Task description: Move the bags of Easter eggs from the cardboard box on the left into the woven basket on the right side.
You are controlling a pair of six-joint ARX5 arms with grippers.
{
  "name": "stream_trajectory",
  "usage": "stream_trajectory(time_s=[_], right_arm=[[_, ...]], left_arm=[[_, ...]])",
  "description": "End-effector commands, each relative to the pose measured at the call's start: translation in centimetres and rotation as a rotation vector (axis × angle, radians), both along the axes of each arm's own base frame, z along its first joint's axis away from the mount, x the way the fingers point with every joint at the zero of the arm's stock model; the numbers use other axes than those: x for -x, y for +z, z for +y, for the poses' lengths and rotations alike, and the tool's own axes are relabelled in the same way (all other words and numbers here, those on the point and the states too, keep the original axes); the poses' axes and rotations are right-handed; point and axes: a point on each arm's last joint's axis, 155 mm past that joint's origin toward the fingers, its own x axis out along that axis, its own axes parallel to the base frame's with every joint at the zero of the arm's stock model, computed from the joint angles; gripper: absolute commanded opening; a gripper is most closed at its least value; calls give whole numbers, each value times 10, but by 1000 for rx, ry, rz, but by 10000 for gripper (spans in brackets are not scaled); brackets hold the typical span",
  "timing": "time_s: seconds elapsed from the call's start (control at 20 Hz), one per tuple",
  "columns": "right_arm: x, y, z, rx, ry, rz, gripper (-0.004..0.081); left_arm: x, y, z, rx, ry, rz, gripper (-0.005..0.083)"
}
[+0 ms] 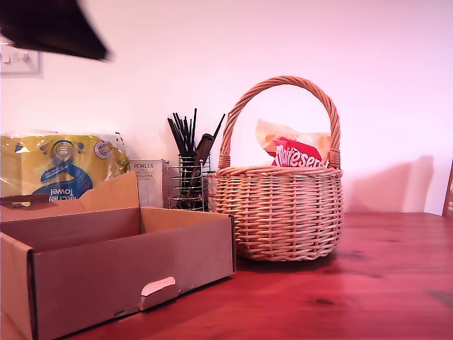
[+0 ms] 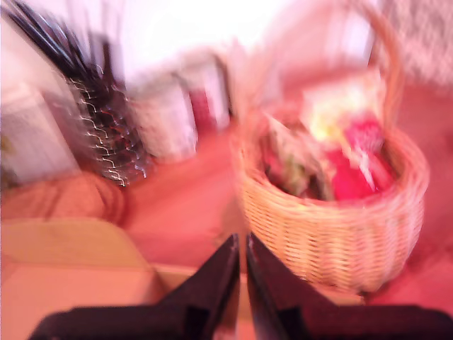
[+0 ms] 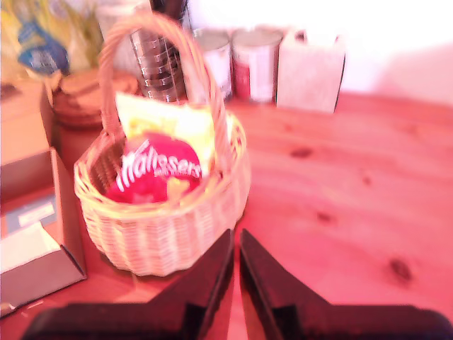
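The woven basket (image 1: 279, 212) stands on the red wooden table, right of the cardboard box (image 1: 127, 269) in the exterior view. A red bag with white script (image 1: 297, 154) and a pale yellow bag (image 1: 272, 134) stick up out of the basket. No bags show over the box's wall. My first gripper (image 2: 241, 244) is shut and empty, above the box edge (image 2: 64, 248) and short of the basket (image 2: 333, 234); that view is blurred. My second gripper (image 3: 236, 237) is shut and empty, beside the basket (image 3: 163, 241), which holds the red bag (image 3: 156, 170).
Behind the box are a yellow kitchen-towel pack (image 1: 60, 166), a grey Porlex carton (image 1: 150, 180) and a wire holder of black sticks (image 1: 187, 177). A blurred dark arm part (image 1: 53, 28) hangs at the exterior view's upper left. Tins (image 3: 251, 60) stand behind the basket.
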Motion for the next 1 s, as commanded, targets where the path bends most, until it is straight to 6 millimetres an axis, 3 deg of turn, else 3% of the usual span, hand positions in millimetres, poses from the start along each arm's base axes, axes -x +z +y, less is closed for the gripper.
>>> stream_trajectory(time_s=[0.0,0.15,0.4,0.6,0.95], right_arm=[[3,-12,4,-8,29,1,-13],[8,-8,11,-16,71,-33,-13],[22,4,12,-9,83,-87,-13],[34,18,25,-75,148,-109,-13],[35,-1,24,-76,141,-23,-13]], left_arm=[[5,-10,15,-5,16,19,-20],[17,-9,52,4,77,25,-20],[37,8,89,31,170,-29,-20],[44,16,91,40,174,-58,-20],[47,-18,92,5,177,76,-20]])
